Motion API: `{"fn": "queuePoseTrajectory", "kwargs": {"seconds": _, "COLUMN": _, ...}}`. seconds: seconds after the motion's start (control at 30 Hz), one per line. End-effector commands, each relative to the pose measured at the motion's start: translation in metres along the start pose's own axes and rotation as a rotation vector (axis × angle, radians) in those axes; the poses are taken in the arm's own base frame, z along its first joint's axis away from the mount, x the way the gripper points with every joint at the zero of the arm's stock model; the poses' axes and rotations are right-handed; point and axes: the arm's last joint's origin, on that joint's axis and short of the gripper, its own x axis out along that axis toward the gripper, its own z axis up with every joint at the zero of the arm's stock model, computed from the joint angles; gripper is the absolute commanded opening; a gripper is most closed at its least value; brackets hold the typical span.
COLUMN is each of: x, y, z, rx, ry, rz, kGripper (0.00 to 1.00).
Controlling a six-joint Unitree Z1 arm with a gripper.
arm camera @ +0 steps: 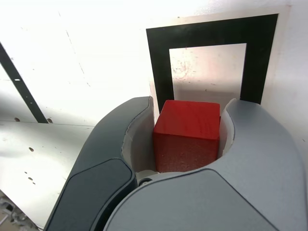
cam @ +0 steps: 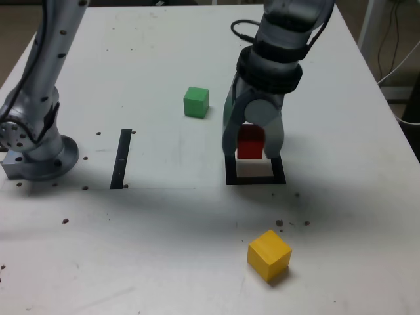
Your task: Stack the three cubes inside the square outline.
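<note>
The jaws (cam: 252, 146) are clenched on the red cube (cam: 250, 142), over the square outline (cam: 278, 172) on the scuffed white worktop (cam: 151, 243); in the exterior view, the green cube (cam: 196, 102) lies left of them, the yellow cube (cam: 269, 254) nearer the camera, and a thin white cable (cam: 400, 67) hangs beyond the worktop's right edge

We're looking at what seems to be a robotics lab or test bench: 1 robot arm (cam: 42, 152) stands on the big white table (cam: 147, 230), and there's a black square outline (cam: 278, 172) and 1 black strip (cam: 121, 159) marked on its top. Also on the table, 1 green cube (cam: 196, 102) and 1 yellow cube (cam: 269, 254), while loose cables (cam: 408, 123) run just beyond its edge at the exterior view's right.
</note>
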Motion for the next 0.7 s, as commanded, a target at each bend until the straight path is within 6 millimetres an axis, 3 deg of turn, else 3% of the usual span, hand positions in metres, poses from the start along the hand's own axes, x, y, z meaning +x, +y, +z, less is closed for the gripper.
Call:
{"fn": "queuePoseTrajectory", "kwargs": {"seconds": 0.0, "x": 0.001, "y": 0.006, "z": -0.001, "rx": -0.004, "ry": -0.010, "rz": -0.015, "kGripper": 0.42}}
{"fn": "queuePoseTrajectory", "kwargs": {"seconds": 0.27, "x": 0.010, "y": 0.017, "z": -0.001, "rx": -0.008, "ry": -0.014, "rz": -0.033, "kGripper": 0.42}}
{"fn": "queuePoseTrajectory", "kwargs": {"seconds": 0.67, "x": 0.027, "y": 0.018, "z": 0.009, "rx": 0.002, "ry": -0.016, "rz": -0.064, "kGripper": 0.42}}
